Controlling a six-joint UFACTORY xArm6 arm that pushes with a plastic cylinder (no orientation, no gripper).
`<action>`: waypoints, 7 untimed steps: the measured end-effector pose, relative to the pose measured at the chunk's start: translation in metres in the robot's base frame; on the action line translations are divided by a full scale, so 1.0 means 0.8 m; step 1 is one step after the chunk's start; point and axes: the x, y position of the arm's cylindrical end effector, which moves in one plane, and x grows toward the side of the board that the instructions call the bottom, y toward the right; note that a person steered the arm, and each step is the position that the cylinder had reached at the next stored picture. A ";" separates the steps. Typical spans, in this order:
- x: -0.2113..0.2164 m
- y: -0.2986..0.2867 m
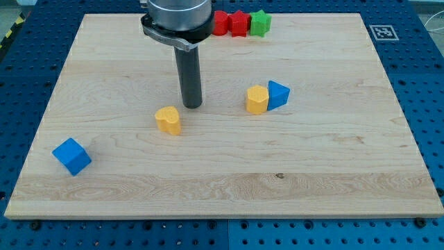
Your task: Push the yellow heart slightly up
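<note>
The yellow heart (168,119) lies on the wooden board (222,173), left of centre. My tip (192,105) rests on the board just up and to the right of the heart, a small gap apart from it. The dark rod rises from the tip to the arm's head at the view's top.
A yellow hexagonal block (257,99) touches a blue block (278,94) right of centre. A blue cube (72,155) lies at the lower left. Two red blocks (230,23) and a green block (260,23) line the top edge. A marker tag (382,32) sits at the top right corner.
</note>
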 end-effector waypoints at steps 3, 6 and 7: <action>0.115 0.000; 0.155 -0.033; 0.156 -0.049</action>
